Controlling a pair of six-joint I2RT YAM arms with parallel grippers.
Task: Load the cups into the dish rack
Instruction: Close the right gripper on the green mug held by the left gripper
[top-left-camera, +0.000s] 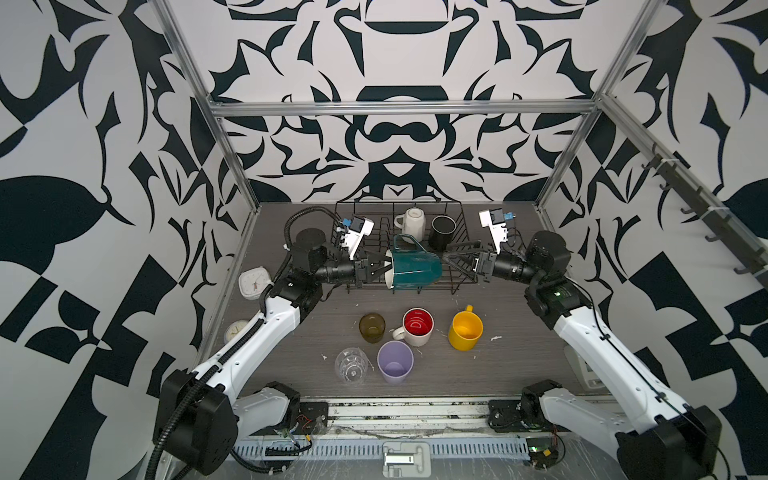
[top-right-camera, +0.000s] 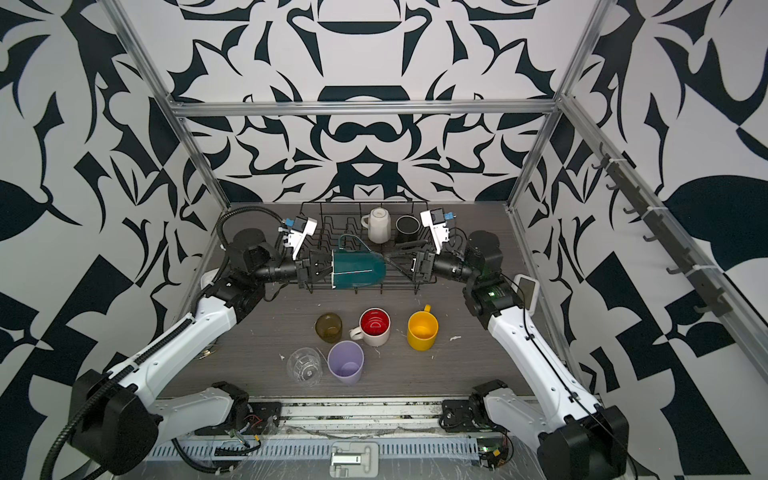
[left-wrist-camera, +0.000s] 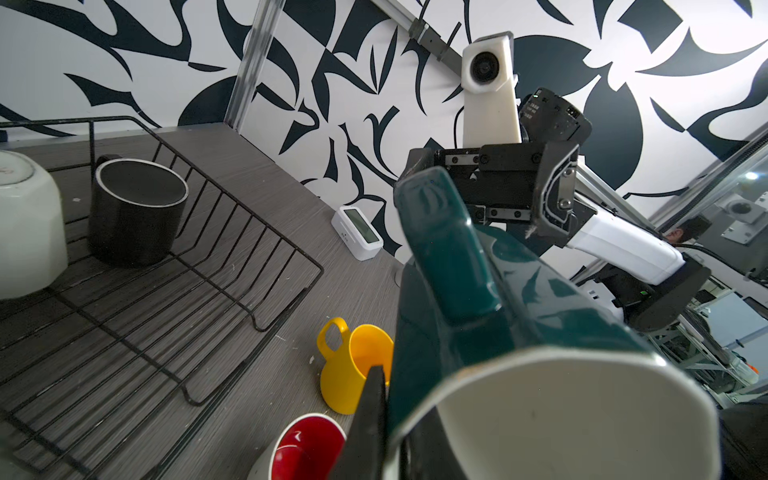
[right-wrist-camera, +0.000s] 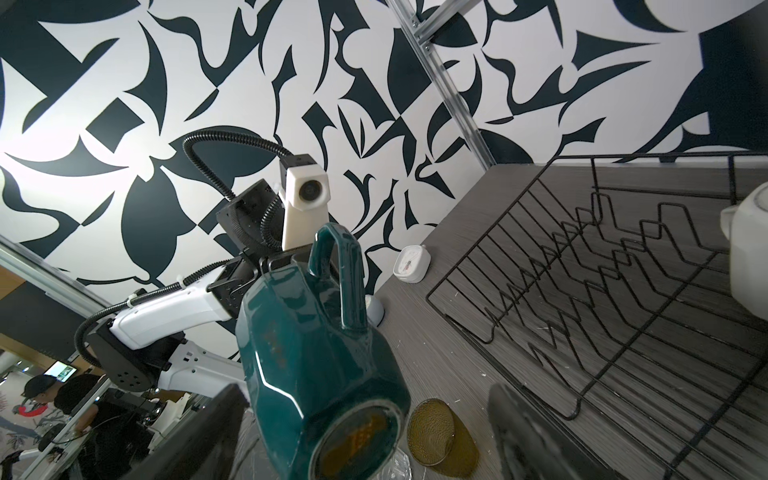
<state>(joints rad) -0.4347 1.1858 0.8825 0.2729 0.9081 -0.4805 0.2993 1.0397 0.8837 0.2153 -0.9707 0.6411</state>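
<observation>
Jaws of left arm (top-left-camera: 274, 320) pinching teal mug (top-left-camera: 415, 270) rim over dish rack (top-left-camera: 382, 226), right arm (top-left-camera: 582, 332) level, jaws wide

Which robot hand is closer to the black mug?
Right. The right gripper is open close by the black mug; the left gripper grips the teal mug, farther off.

Between the right gripper's (right-wrist-camera: 365, 388) blurred fingers (right-wrist-camera: 528, 436), the glossy teal ceramic mug (right-wrist-camera: 316, 374) is hiding most of the clear glass tumbler (right-wrist-camera: 401, 467); the frame edge is cutting the white ceramic mug (right-wrist-camera: 748, 257).
</observation>
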